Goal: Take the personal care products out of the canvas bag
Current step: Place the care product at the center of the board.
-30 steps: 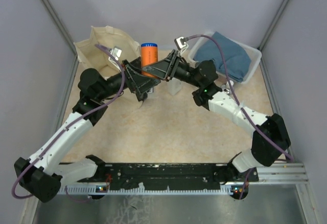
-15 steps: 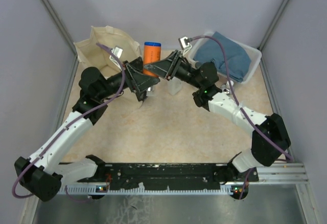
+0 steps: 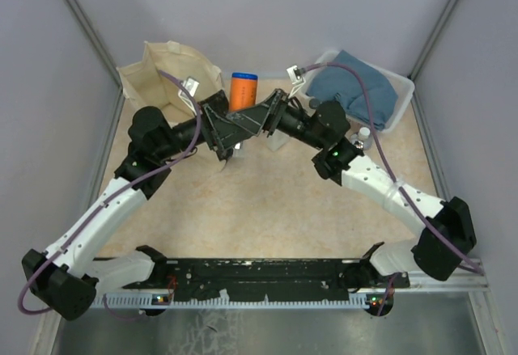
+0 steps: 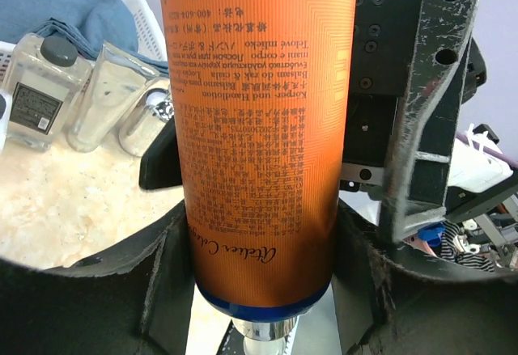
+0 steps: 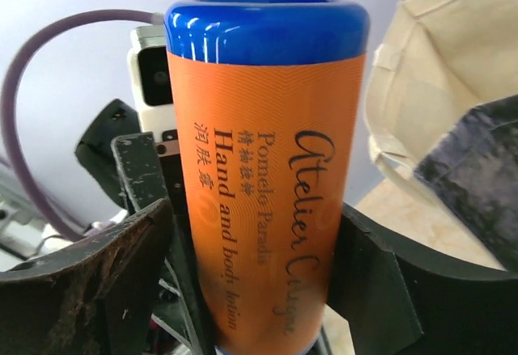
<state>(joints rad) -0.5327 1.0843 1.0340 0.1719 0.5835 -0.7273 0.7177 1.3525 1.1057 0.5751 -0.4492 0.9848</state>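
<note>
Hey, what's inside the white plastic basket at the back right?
A blue cloth fills the white basket, heaped above its rim. Anything beneath the cloth is covered, so I can't tell what else is in there.

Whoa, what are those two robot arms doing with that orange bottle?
Both arms meet at the orange bottle, right beside the canvas bag. The left claw is closed on it. The right claw has a finger on each side of it too, but I cannot tell if it is gripping. A few clear bottles stand on the table near the white basket.
</note>
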